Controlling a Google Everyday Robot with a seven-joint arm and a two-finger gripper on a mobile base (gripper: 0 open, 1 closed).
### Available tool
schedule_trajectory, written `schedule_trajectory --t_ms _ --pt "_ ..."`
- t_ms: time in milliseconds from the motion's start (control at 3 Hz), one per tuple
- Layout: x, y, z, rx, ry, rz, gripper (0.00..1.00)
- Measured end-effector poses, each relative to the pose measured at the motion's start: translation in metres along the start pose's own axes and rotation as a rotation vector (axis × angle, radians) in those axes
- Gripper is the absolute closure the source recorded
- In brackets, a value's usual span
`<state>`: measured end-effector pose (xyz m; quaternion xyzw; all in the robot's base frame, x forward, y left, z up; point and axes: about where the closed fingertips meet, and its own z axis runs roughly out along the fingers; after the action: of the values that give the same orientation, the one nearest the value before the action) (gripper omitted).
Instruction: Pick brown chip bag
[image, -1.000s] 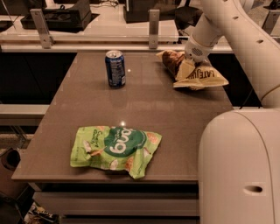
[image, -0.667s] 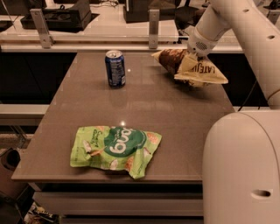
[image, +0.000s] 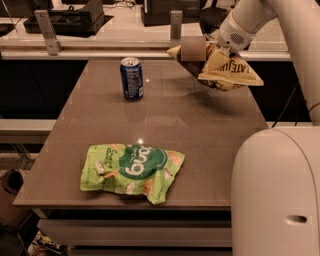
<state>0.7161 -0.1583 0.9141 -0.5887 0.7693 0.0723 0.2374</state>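
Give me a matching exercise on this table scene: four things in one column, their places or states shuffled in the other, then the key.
Things:
1. crinkly brown chip bag
2. blue metal soda can
3. bright green snack bag
4. two-finger gripper

Places or states:
A. lying flat near the front edge of the grey table
B. standing upright toward the table's far edge
C. closed on a bag, upper right
D. held off the tabletop, far right

Pairs: 1-D, 2-B, 3-A, 4-C
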Motion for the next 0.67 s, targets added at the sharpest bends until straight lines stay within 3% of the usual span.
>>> schedule_trajectory --t_ms 667 --pt "-0.042 0.001 -0.036 0.033 -0.119 -0.114 1.0"
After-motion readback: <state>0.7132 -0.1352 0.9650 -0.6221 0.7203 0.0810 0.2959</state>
